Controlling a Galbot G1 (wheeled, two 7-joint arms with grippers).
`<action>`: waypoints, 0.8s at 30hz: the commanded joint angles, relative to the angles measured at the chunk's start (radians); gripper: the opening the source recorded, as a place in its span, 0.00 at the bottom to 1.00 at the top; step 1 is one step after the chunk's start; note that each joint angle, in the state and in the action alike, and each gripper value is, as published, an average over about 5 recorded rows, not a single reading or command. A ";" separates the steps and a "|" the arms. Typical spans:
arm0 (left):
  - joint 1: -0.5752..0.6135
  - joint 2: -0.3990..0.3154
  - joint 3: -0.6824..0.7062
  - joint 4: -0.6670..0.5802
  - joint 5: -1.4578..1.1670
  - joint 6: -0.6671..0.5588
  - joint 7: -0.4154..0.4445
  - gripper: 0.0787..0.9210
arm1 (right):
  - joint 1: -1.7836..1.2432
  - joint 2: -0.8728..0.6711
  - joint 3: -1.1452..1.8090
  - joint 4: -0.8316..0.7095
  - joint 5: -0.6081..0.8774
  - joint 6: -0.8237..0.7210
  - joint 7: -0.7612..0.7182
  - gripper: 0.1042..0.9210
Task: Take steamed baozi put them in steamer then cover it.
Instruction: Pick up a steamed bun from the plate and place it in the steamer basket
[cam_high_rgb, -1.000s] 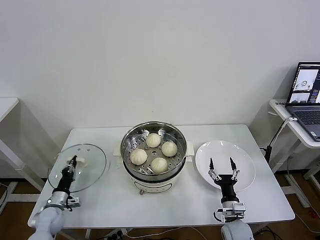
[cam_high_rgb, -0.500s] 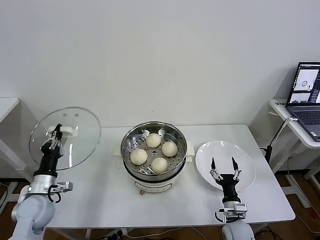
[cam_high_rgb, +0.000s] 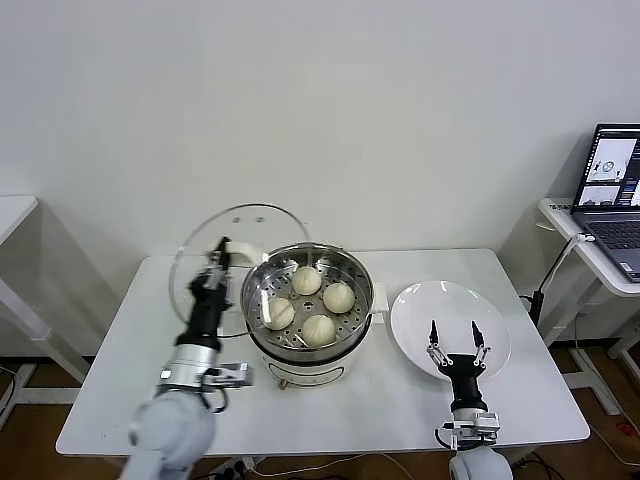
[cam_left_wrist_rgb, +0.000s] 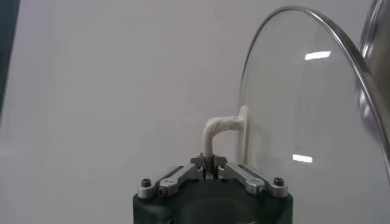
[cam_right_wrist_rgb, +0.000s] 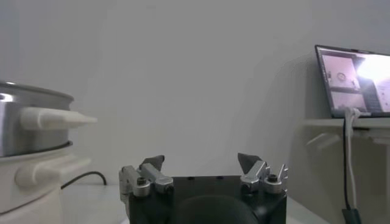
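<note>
Left gripper (cam_high_rgb: 218, 262) clamped on handle of cover (cam_high_rgb: 232, 262), lid held upright, tilted, off bench (cam_high_rgb: 130, 400). Steamer (cam_high_rgb: 308, 310) just right of that gripper, lid edge overlapping its rim. Four steamed baozi (cam_high_rgb: 307, 280) inside steamer; one seen partly through glass. Right gripper (cam_high_rgb: 453, 339) spread wide, empty, above white plate (cam_high_rgb: 420, 310), steamer to its left. Laptop (cam_high_rgb: 612, 195) cut off at frame edge.

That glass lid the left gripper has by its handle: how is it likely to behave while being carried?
The lid looks rigid, probably fairly heavy for its size, being glass with a metal rim. The left gripper pinches only the narrow handle, so the lid, held on edge, may swing or twist. Knocking the steamer rim beside it could chip it.
</note>
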 joint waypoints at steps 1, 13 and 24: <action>-0.106 -0.158 0.260 0.114 0.219 0.157 0.155 0.13 | 0.011 0.004 0.003 -0.026 -0.004 0.006 -0.003 0.88; -0.115 -0.214 0.224 0.191 0.392 0.181 0.239 0.13 | 0.034 0.021 -0.005 -0.069 -0.024 0.015 -0.012 0.88; -0.126 -0.239 0.248 0.203 0.399 0.191 0.246 0.13 | 0.034 0.025 -0.002 -0.082 -0.035 0.018 -0.015 0.88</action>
